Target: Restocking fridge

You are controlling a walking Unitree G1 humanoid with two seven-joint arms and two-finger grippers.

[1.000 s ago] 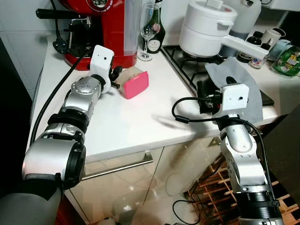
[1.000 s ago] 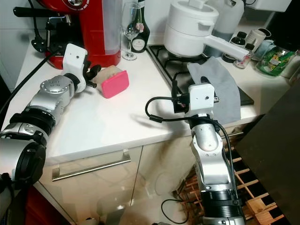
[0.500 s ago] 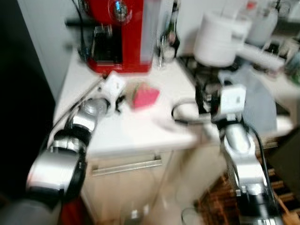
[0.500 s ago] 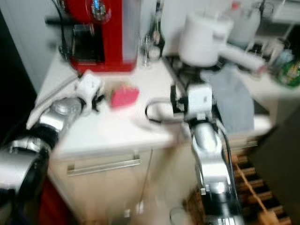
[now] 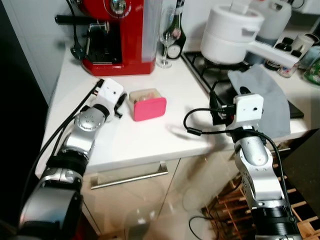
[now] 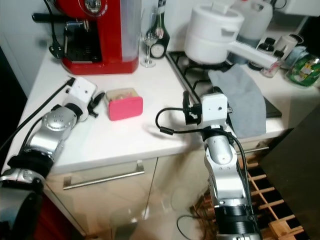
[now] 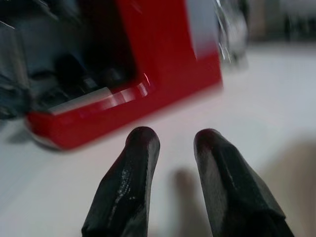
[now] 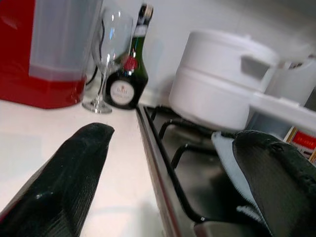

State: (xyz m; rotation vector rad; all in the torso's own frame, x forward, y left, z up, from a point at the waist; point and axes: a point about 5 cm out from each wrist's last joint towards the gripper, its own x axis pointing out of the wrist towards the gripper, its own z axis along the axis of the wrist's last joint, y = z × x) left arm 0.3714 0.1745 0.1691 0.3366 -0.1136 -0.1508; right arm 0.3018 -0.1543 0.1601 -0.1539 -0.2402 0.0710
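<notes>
A small pink container point(image 5: 147, 105) with a pale top rests on the white counter point(image 5: 150, 140), in front of the red coffee machine point(image 5: 120, 35). My left gripper point(image 5: 121, 101) lies just left of the container, apart from it. In the left wrist view its fingers point(image 7: 136, 163) stand slightly apart with nothing between them, aimed at the machine's base point(image 7: 123, 98). My right gripper point(image 8: 182, 133) is open wide and empty, hovering at the counter's front edge by the hob point(image 5: 220, 85).
A wine glass point(image 5: 164, 37) and a dark bottle point(image 5: 175, 42) stand behind the container. A white pot point(image 5: 232, 32) sits on the hob, a grey cloth point(image 5: 262, 95) lies across its front. Bottles crowd the far right. A drawer handle point(image 5: 130, 176) runs below the counter.
The camera has shifted and blurred in between. The pink container was tilted at my left gripper's fingers; it now sits flat on the counter, and the gripper is clear of it.
</notes>
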